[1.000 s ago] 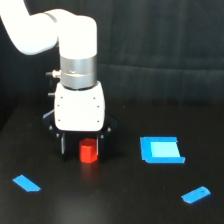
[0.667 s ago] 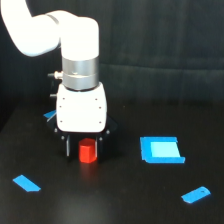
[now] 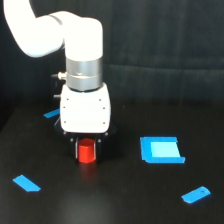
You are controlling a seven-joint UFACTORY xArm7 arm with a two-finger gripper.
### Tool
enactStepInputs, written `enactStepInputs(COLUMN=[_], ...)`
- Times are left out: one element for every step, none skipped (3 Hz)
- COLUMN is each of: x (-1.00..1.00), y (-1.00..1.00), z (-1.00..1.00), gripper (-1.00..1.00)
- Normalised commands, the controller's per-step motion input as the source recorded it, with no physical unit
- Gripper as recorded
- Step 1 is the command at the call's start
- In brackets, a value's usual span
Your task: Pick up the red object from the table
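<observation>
The red object (image 3: 87,152) sits on the table (image 3: 115,200) between the fingers of the gripper (image 3: 87,150), which flank it; whether they already pinch it I cannot tell. It looks light, stiff and matte, best gripped across its 2 upright sides.

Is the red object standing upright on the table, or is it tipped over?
Upright: the red object shows its flat top, standing on the table between the jaws.

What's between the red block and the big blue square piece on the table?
Nothing. In the exterior view the stretch between the red object and the blue square piece is bare black table. The gripper sits around the red object.
</observation>
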Motion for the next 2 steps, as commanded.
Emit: enactStepInputs(x=[0.11,0.07], y=[-0.09,-0.03], z=[0.13,1.00], gripper=[-1.00,-0.96])
